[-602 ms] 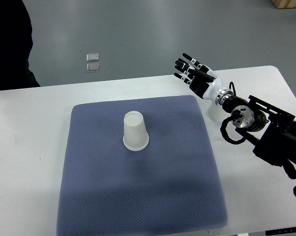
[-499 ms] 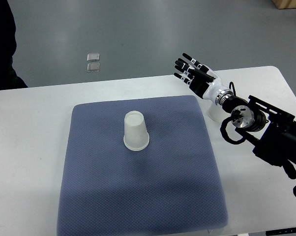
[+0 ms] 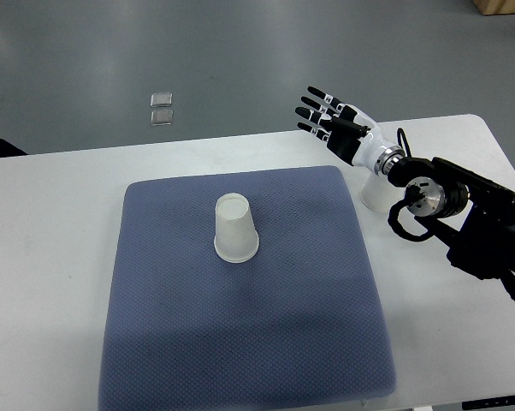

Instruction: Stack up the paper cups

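Cup (image 3: 236,229): inverted, upright axis, centre of blue mat (image 3: 198,342) on tabletop (image 3: 44,257). Second cup (image 3: 374,193): off mat's right edge, under right wrist. Right hand (image 3: 339,128): fingers spread, empty, beyond second cup; nearer arm, mat cup well left.

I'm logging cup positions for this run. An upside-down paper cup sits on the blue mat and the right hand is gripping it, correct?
Not quite. The paper cup does sit upside down on the blue mat, but the right hand is not gripping it: in the top view the hand hangs open, fingers spread, well off to the cup's right near the mat's far corner.
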Controlling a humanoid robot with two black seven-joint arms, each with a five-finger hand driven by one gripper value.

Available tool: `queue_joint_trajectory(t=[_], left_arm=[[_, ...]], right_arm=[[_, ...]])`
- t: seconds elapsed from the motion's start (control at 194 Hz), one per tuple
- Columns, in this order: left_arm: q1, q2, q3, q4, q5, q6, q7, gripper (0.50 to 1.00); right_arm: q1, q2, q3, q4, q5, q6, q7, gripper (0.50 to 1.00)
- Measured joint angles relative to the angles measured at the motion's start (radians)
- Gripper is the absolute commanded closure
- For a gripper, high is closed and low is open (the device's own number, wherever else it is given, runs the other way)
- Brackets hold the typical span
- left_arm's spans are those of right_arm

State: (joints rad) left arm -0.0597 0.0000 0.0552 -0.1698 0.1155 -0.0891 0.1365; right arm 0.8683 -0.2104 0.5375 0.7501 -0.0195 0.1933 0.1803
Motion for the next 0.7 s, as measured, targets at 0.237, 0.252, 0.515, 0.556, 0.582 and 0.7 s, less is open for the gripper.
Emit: queue_joint_trajectory(t=[0.237, 0.252, 0.515, 0.556, 0.582, 0.7], left_arm=[[0.0, 0.0, 0.0, -0.001, 0.0, 0.0, 0.0, 0.5], [0.0, 0.0, 0.0, -0.001, 0.0, 0.0, 0.0, 0.5], [0.0, 0.0, 0.002, -0.002, 0.001, -0.012, 0.0, 0.5], [0.0, 0.0, 0.003, -0.003, 0.001, -0.013, 0.0, 0.5], [0.0, 0.0, 0.003, -0.003, 0.001, -0.013, 0.0, 0.5], [0.0, 0.0, 0.003, -0.003, 0.001, -0.014, 0.0, 0.5]], right_arm=[[0.327, -0.149, -0.525, 0.074, -0.122, 0.01, -0.095, 0.572], [0.36, -0.156, -0.579, 0.08, -0.132, 0.013, -0.097, 0.572], [0.875, -0.165, -1.231, 0.143, -0.275, 0.224, -0.105, 0.572], [0.936, -0.163, -1.268, 0.152, -0.312, 0.292, -0.106, 0.572], [0.972, -0.162, -1.286, 0.157, -0.339, 0.332, -0.106, 0.572], [1.105, -0.157, -1.325, 0.171, -0.471, 0.409, -0.107, 0.568]])
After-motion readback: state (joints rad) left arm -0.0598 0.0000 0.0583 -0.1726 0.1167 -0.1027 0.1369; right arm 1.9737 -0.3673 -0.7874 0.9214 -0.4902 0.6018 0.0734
